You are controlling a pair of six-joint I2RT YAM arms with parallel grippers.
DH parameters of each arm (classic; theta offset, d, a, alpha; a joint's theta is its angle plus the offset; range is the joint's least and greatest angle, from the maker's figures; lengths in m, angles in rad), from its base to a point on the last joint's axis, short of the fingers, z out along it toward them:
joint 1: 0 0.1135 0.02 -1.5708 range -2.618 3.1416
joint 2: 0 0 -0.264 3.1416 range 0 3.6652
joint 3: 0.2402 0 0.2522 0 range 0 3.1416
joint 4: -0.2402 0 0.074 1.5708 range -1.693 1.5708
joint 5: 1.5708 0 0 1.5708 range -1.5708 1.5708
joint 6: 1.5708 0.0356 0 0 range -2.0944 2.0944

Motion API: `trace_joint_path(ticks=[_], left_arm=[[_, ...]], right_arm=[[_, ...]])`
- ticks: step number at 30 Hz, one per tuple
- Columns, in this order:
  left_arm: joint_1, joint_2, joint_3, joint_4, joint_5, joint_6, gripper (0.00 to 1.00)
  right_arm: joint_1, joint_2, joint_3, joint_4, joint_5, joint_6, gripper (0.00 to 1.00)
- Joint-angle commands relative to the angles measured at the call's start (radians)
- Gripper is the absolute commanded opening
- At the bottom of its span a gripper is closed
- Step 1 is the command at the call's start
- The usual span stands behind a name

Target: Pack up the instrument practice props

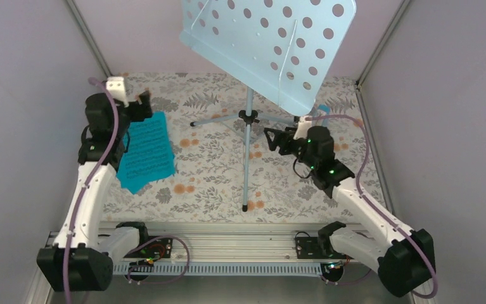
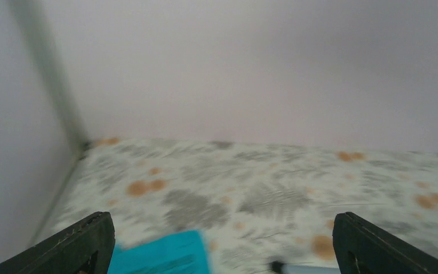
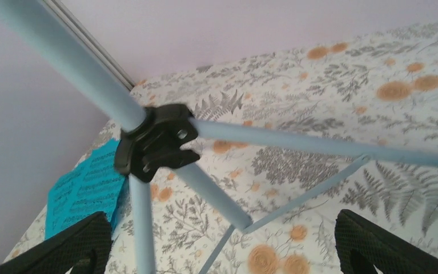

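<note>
The pale blue music stand (image 1: 272,44) rises mid-table on its tripod, with its black leg hub (image 1: 248,116) low on the pole. Turquoise sheet music (image 1: 146,152) lies flat on the left. My left gripper (image 1: 142,105) hovers open over the far end of the sheet; in the left wrist view the gripper (image 2: 222,254) has the sheet's corner (image 2: 159,257) below it, nothing held. My right gripper (image 1: 269,140) stands open just right of the pole. In the right wrist view the hub (image 3: 156,141) and legs lie ahead of that gripper (image 3: 222,251), untouched.
A floral cloth (image 1: 208,183) covers the table. Pale walls (image 1: 25,95) close in left, right and back. The stand's front leg (image 1: 246,183) reaches toward the metal rail (image 1: 227,244) at the near edge. A stand leg tip (image 2: 302,267) shows near the left gripper.
</note>
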State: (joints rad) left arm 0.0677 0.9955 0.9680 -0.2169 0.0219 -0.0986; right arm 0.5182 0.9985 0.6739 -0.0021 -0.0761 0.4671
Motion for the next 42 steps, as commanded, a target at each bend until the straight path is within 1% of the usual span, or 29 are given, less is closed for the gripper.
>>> trace_joint_path(ticks=[1,2,5,6,7,8,10,11,12,14,17,20,25,32,36,40,42], left_arm=[[-0.144,0.073,0.215,-0.019,0.132,-0.014,0.95],[-0.167,0.094,0.260,-0.023,0.160,-0.014,0.96],[-0.188,0.155,0.357,-0.030,0.272,-0.029,0.97],[-0.189,0.166,0.358,-0.027,0.290,-0.030,0.97],[-0.189,0.170,0.338,-0.014,0.293,-0.027,0.97],[-0.189,0.166,0.301,0.008,0.281,-0.019,0.97],[-0.189,0.158,0.228,0.036,0.236,-0.001,0.97],[-0.188,0.157,0.214,0.028,0.216,0.008,0.97],[-0.189,0.158,0.212,0.010,0.195,0.020,0.97],[-0.189,0.145,0.195,0.023,0.177,0.025,0.97],[-0.189,0.134,0.184,0.029,0.171,0.031,0.97],[-0.189,0.135,0.182,0.021,0.133,0.045,0.98],[-0.189,0.145,0.179,0.019,0.117,0.047,0.98],[-0.189,0.152,0.178,0.015,0.086,0.060,0.99],[-0.189,0.156,0.178,0.015,0.083,0.062,0.99],[-0.189,0.157,0.177,0.014,0.086,0.060,0.99],[-0.189,0.155,0.179,0.015,0.093,0.059,0.99]], right_arm=[[-0.145,0.041,-0.006,0.127,-0.411,-0.097,0.93],[-0.164,0.064,0.000,0.151,-0.471,-0.099,0.93],[-0.210,0.134,0.021,0.220,-0.562,-0.043,0.92],[-0.227,0.158,0.030,0.241,-0.595,-0.001,0.86],[-0.238,0.186,0.043,0.249,-0.616,0.046,0.83],[-0.242,0.220,0.062,0.234,-0.617,0.097,0.81],[-0.241,0.255,0.083,0.212,-0.605,0.229,0.86],[-0.242,0.268,0.078,0.231,-0.607,0.311,0.87],[-0.237,0.278,0.062,0.303,-0.627,0.417,0.87],[-0.220,0.284,0.034,0.397,-0.627,0.547,0.87],[-0.204,0.273,0.018,0.455,-0.561,0.667,0.87],[-0.204,0.273,0.014,0.491,-0.534,0.752,0.86],[-0.183,0.322,0.037,0.496,-0.539,0.811,0.83],[-0.162,0.375,0.038,0.513,-0.539,0.839,0.77],[-0.151,0.401,0.045,0.533,-0.554,0.842,0.68],[-0.144,0.399,0.032,0.541,-0.536,0.842,0.55],[-0.142,0.399,0.030,0.541,-0.527,0.839,0.51]])
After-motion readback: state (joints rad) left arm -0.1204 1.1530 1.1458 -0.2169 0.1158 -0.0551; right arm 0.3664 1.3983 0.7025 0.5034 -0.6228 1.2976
